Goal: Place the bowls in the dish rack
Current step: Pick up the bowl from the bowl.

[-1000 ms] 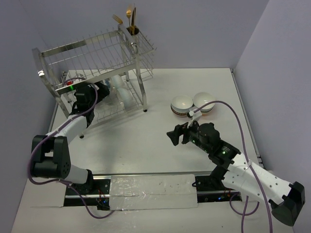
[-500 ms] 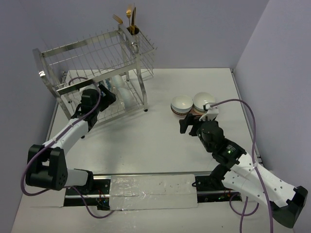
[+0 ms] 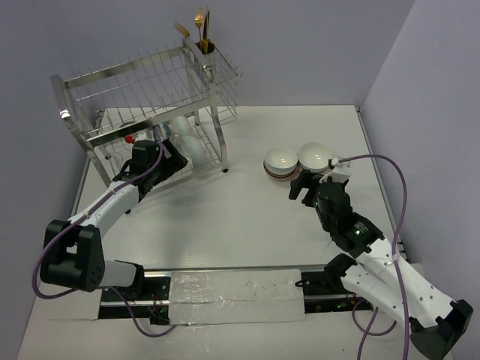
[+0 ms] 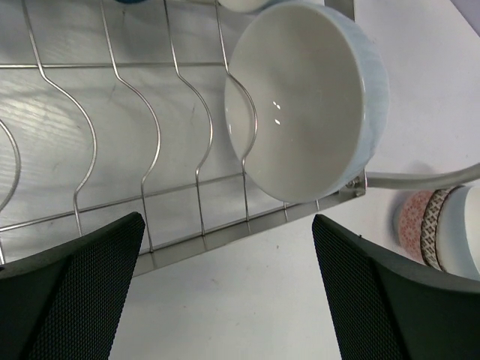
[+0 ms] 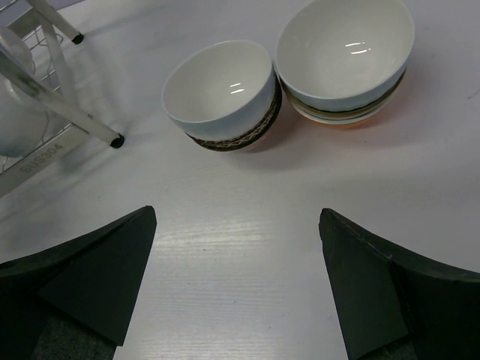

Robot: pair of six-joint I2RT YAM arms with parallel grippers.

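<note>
Hovering my right gripper (image 5: 236, 221), jaws spread and empty: brown-patterned bowl (image 5: 217, 94) just ahead-left, striped bowl (image 5: 345, 52) ahead-right; left gripper (image 4: 229, 225), spread too, away at dish rack (image 4: 180, 247).

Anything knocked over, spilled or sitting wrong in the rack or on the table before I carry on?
Nothing stands out. The white bowl stands on edge between the tines of the dish rack, and the brown-patterned stack and the orange-bottomed stack sit upright on the table. No spills or chips visible.
</note>
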